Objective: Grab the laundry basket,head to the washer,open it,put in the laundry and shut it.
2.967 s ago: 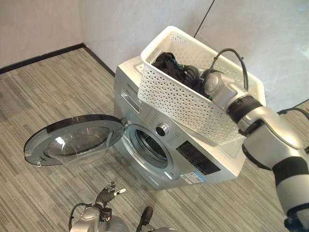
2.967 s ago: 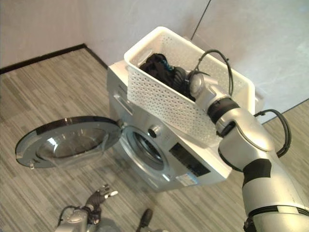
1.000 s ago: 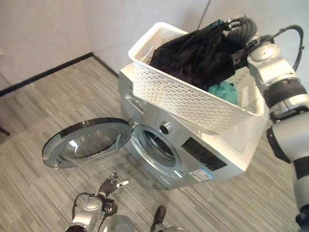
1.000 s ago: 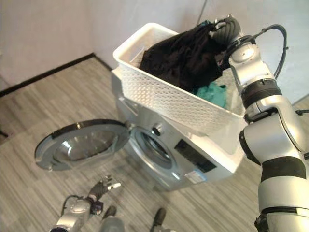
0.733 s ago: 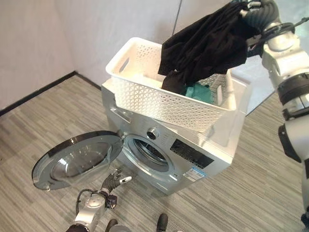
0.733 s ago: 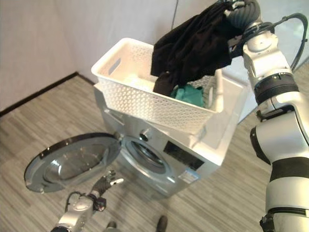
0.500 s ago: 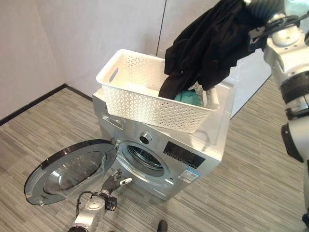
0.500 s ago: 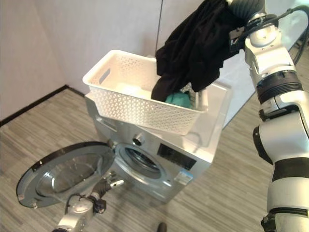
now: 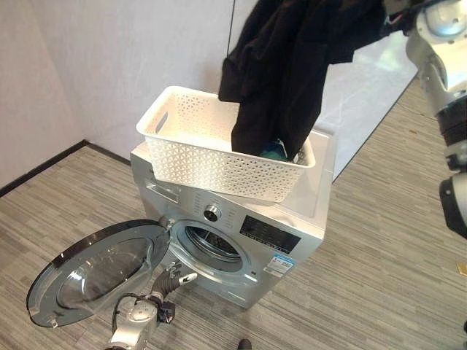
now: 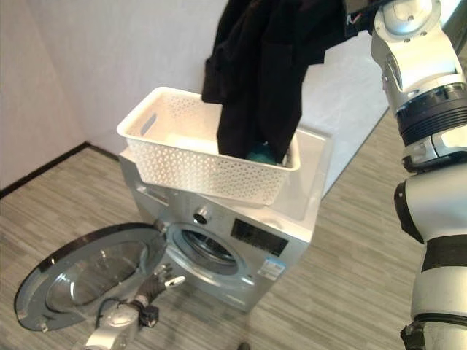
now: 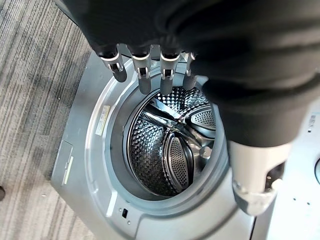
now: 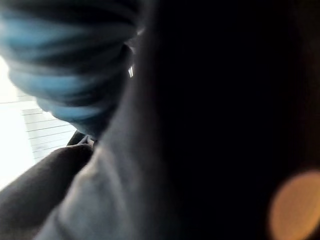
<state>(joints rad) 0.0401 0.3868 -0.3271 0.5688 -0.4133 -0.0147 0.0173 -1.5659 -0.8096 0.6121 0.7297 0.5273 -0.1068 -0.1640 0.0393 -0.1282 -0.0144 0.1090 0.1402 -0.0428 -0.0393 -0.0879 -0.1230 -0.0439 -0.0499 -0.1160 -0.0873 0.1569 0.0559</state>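
That floppy black garment [image 9: 292, 65] droops long from the raised right arm; that hand grips it. Left hand [image 11: 150, 75] fingers straight.

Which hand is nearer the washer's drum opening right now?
Left. The left hand hangs just in front of the drum opening, fingers straight. The right arm is raised high above the basket, lifting the black garment.

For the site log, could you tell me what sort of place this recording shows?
Probably a bare test room set up as a laundry corner, not a home: a lone silver washer stands on striped grey flooring before plain pale wall panels, with a white laundry basket on top.
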